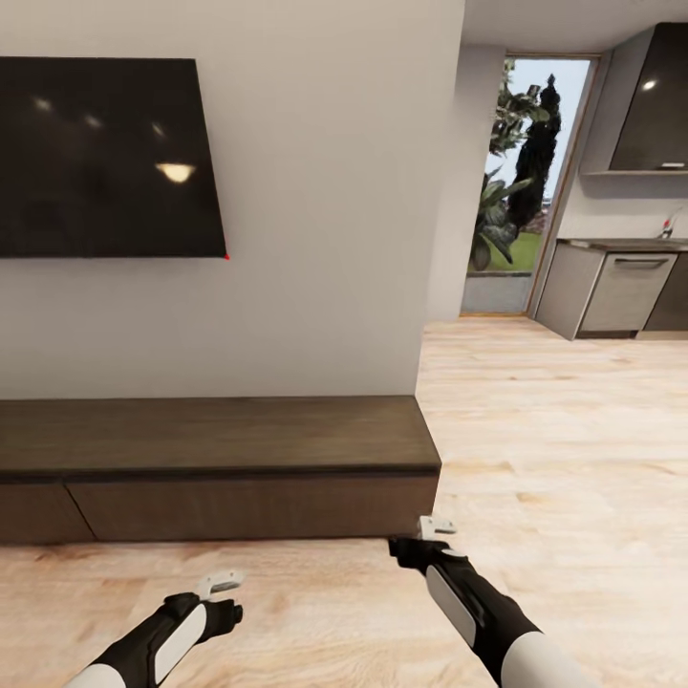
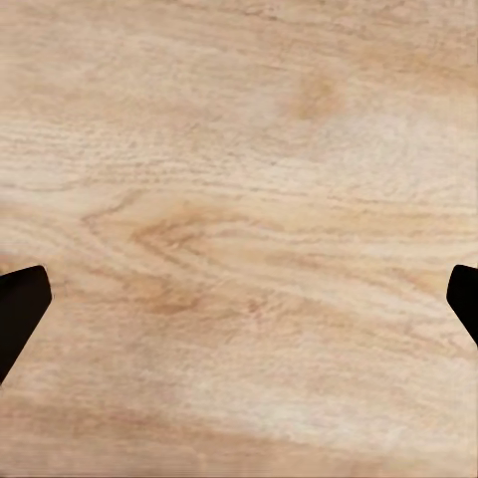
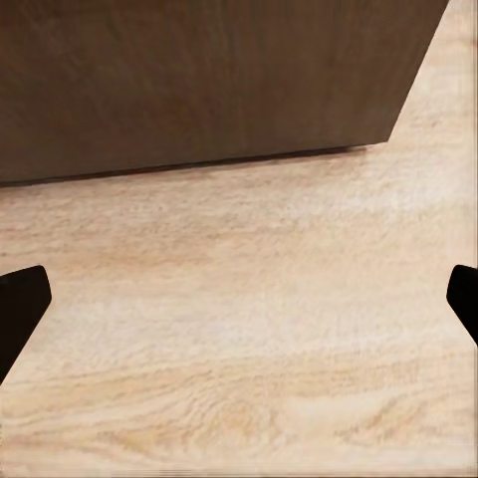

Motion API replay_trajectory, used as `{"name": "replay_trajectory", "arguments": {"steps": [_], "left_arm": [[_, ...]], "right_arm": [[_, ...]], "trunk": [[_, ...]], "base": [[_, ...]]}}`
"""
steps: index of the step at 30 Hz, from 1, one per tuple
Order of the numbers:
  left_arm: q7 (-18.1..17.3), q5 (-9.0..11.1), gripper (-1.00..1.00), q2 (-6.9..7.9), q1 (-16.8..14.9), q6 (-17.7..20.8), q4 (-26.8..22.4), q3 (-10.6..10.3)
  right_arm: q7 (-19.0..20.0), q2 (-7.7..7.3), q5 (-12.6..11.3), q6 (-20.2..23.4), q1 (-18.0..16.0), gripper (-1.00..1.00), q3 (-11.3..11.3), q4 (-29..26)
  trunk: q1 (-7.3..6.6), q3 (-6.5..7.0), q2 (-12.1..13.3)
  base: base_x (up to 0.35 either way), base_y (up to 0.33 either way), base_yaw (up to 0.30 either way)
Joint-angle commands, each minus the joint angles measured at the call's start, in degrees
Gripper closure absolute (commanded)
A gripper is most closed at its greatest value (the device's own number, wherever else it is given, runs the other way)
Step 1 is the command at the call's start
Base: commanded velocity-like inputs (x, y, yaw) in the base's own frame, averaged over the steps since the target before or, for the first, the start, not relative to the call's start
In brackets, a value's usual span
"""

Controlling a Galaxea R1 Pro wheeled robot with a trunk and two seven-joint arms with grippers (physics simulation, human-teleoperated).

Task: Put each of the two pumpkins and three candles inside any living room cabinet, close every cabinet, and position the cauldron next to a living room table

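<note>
Head view: long low dark-brown wooden cabinet (image 1: 220, 468) set against the white wall, handle-less drawer fronts flush and shut, its right end corner close to the right gripper (image 1: 432, 533). Nothing resting on the cabinet top as far as seen. Black wall-mounted screen (image 1: 107, 158) above the cabinet's left part. Pale wood-plank floor (image 1: 564, 459) running right toward a kitchen with grey base units (image 1: 612, 287) and a glazed door (image 1: 521, 182) with greenery behind. Left gripper (image 1: 222, 585) low over the floor, in front of the cabinet's middle, well apart from the drawer fronts. No pumpkins, candles, cauldron or table to be seen here.

Left wrist view: bare plank floor (image 2: 239, 229) between two dark fingertips (image 2: 20, 309) standing wide apart; nothing held.

Right wrist view: fingertips (image 3: 20, 314) likewise spread wide, empty; cabinet's dark front and end corner (image 3: 199, 80) ahead, floor below.

Likely risks: with both hands empty and no task item in sight, time lost searching; a base turn this near the unit could knock the right arm against the cabinet's end corner. Handle-less fronts offer little to grip, so a finger may slip when pulling a drawer. Nothing stands between either gripper and the drawer fronts; open floor to the right leaves room to back away.
</note>
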Motion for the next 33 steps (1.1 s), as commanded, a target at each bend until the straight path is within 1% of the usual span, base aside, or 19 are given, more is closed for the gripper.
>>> {"name": "replay_trajectory", "arguments": {"steps": [1,3,8,11,18,19,20,24,29,33], "left_arm": [[0.54,0.62,-1.0,0.09,-0.04,0.07,0.24,-0.45],[0.52,0.61,-1.0,0.1,-0.04,-0.07,1.29,-0.48],[0.24,0.61,-1.0,0.06,0.02,-0.88,2.18,-0.52],[0.14,0.6,-1.0,-0.01,0.07,-2.76,2.64,-0.53],[0.01,0.64,-1.0,-0.03,0.13,-5.44,4.45,-0.53],[-0.02,0.66,-1.0,-0.03,0.14,-5.99,4.58,-0.53],[-0.06,0.66,-1.0,-0.01,0.16,-7.32,4.76,-0.53],[-0.11,0.66,-1.0,0.02,0.2,-9.43,4.95,-0.53],[-0.18,0.72,-1.0,0.03,0.26,-10.19,5.0,-0.53],[-0.21,0.66,-1.0,-0.02,0.28,-10.48,5.02,-0.59]], "right_arm": [[-0.5,-0.09,-0.56,0.08,0.23,-1.0,0.14,-0.09],[-0.41,-0.17,-0.57,-0.09,0.82,-1.0,-0.21,-0.07],[-0.24,-0.22,-0.58,-0.35,1.35,-1.0,-0.48,-0.07],[-0.27,-0.24,-0.53,-0.39,1.47,-1.0,-0.55,-0.1],[-0.25,-0.36,-0.46,-0.26,1.53,-1.0,-0.59,-0.25],[-0.24,-0.35,-0.45,-0.26,1.53,-1.0,-0.57,-0.26],[-0.23,-0.35,-0.43,-0.26,1.54,-1.0,-0.55,-0.28],[-0.22,-0.34,-0.42,-0.27,1.54,-1.0,-0.53,-0.29],[-0.16,-0.34,-0.41,-0.32,1.54,-1.0,-0.52,-0.3],[-0.13,-0.36,-0.41,-0.35,1.54,-1.0,-0.51,-0.24]], "trunk": [[-0.24,0.13,0.39],[-0.67,0.49,1.19],[-1.77,1.38,3.2],[-2.43,1.92,4.4],[-3.97,3.18,7.21],[-4.19,3.36,7.61],[-4.41,3.54,8.01],[-5.29,4.26,9.61],[-6.38,5.15,11.62],[-7.26,5.87,13.22]], "base": [[0.0,0.0,0.0],[0.0,0.0,0.0],[0.0,0.0,0.0],[0.0,0.0,0.0],[0.0,0.0,0.0],[0.0,0.0,0.0],[0.0,0.0,0.0],[0.0,0.0,0.0],[-0.022,0.0,0.0],[-0.212,0.0,0.0]]}}
